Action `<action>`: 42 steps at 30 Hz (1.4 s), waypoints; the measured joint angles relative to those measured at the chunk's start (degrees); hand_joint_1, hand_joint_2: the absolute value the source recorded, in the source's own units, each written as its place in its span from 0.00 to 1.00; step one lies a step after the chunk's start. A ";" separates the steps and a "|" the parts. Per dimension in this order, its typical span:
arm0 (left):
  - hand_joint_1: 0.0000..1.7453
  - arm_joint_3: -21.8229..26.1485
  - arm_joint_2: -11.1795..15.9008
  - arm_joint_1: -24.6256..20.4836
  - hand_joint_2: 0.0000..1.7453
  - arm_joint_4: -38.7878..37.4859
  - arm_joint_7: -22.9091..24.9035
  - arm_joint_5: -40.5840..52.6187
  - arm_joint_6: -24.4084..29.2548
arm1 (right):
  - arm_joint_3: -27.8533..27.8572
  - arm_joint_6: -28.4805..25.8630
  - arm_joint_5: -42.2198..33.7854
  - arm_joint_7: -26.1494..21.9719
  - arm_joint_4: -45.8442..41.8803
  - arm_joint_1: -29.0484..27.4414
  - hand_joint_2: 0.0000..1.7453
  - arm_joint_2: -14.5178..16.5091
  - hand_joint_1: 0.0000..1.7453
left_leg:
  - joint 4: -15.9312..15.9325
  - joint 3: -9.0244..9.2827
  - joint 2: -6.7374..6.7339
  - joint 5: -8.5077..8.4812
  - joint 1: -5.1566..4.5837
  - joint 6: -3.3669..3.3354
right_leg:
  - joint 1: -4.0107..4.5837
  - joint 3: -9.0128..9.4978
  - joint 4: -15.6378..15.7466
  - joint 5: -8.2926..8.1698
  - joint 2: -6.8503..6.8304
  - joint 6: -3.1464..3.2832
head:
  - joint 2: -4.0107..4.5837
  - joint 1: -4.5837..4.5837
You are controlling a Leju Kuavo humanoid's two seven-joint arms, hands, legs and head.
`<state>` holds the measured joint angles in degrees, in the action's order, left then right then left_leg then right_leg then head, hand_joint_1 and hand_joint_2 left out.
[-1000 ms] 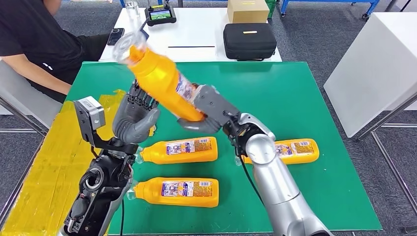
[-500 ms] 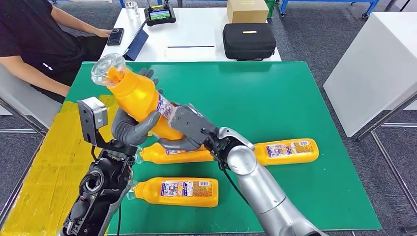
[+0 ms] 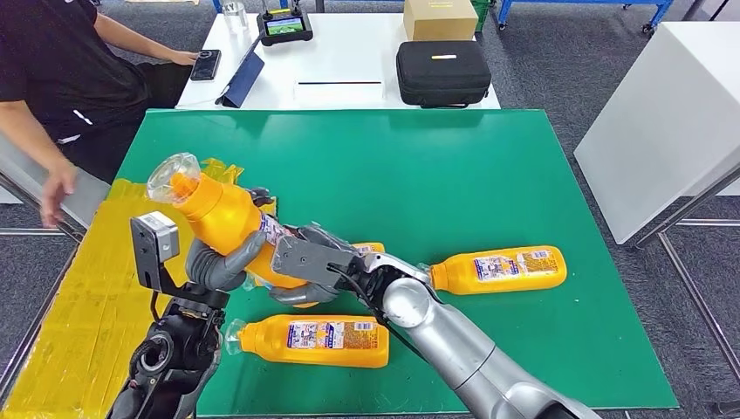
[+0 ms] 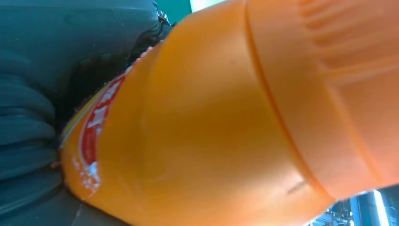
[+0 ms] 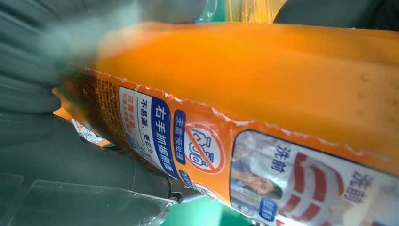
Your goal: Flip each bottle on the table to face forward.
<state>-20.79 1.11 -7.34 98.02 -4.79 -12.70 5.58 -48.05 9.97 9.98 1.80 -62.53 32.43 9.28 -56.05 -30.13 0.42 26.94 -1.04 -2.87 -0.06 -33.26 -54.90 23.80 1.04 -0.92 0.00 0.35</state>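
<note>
1. Green matting covers the table, with a yellow strip along its left edge and a person seated beyond that corner; a white desk with a black case stands behind.
2. Left hand: its fingers wrap the body of the raised orange bottle, which tilts with its clear cap up and to the left, above the table's left part.
3. Right hand grips the same bottle at its base end, so both hands hold it.
4. Three more bottles lie flat: one mostly hidden behind the hands, the near bottle in front, the right bottle apart.
5. Judging by looks, it is full and fairly heavy, with stiff plastic walls and a slick glossy label; the broad mid-body offers the safest hold, not the narrow neck.
</note>
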 joint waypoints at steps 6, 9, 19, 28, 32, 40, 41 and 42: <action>1.00 0.09 0.27 0.38 1.00 0.10 -0.28 -0.36 1.31 | -0.98 -0.04 -0.52 0.28 0.38 0.46 1.00 -0.16 1.00 | 0.00 0.01 -0.03 0.00 0.00 0.00 | -0.01 0.00 0.00 0.00 0.00 0.00 | 0.00 0.00; 1.00 0.07 0.61 1.03 1.00 0.67 -0.92 -0.48 2.14 | -1.58 -0.22 -0.64 0.21 0.43 0.61 1.00 -0.29 1.00 | 0.00 0.02 -0.06 0.00 0.01 0.00 | 0.00 -0.01 0.00 0.00 0.00 0.00 | 0.00 0.00; 1.00 1.95 1.59 4.87 1.00 5.75 -5.97 6.71 5.42 | -3.34 -3.74 6.16 -0.18 -0.50 -0.77 0.00 -1.81 0.00 | 0.00 0.00 -0.09 0.00 0.02 0.00 | 0.00 -0.02 0.00 0.00 0.01 0.00 | 0.00 0.01; 1.00 22.15 -1.40 15.88 1.00 24.07 -13.67 40.72 11.80 | 6.59 -4.38 13.82 -2.03 -13.97 -12.06 0.00 -8.51 0.00 | 0.00 -0.16 0.02 0.03 0.01 0.00 | -0.01 -0.14 0.03 0.03 0.00 0.01 | 0.00 -0.02; 1.00 26.91 -3.31 18.77 1.00 28.24 -13.82 47.89 13.01 | 11.44 -3.80 13.17 -2.83 -21.56 -15.06 0.00 -9.43 0.00 | 0.01 -0.15 0.05 0.04 0.00 0.00 | -0.01 -0.12 0.06 0.03 -0.01 0.01 | 0.00 -0.02; 1.00 27.83 -2.29 22.07 1.00 28.03 -5.82 78.59 18.65 | 16.07 -2.59 13.42 -3.23 -34.80 -21.69 0.00 -9.80 0.00 | 0.01 -0.04 0.06 0.03 0.02 0.00 | 0.01 -0.07 0.06 0.03 -0.04 0.02 | 0.00 -0.01; 1.00 27.55 -1.65 22.16 1.00 26.86 -4.05 82.85 18.56 | 16.27 -1.98 13.64 -2.99 -36.62 -22.77 0.25 -9.97 0.00 | 0.01 -0.04 0.06 0.04 0.02 0.01 | 0.01 -0.08 0.06 0.03 -0.04 0.02 | 0.00 -0.01; 1.00 27.11 -0.95 22.14 1.00 25.47 -2.24 86.78 18.06 | 16.37 -1.32 13.88 -2.80 -38.29 -23.78 0.50 -10.28 0.00 | 0.02 -0.04 0.06 0.04 0.03 0.01 | 0.01 -0.08 0.06 0.04 -0.04 0.02 | 0.00 -0.01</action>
<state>6.32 0.16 14.80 123.50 -7.03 74.08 23.64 -31.68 8.64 23.86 -1.00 -100.81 8.65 -1.01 -56.04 -30.18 0.48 26.98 -1.01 -2.87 -0.04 -33.34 -54.84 23.84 1.00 -0.90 0.00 0.34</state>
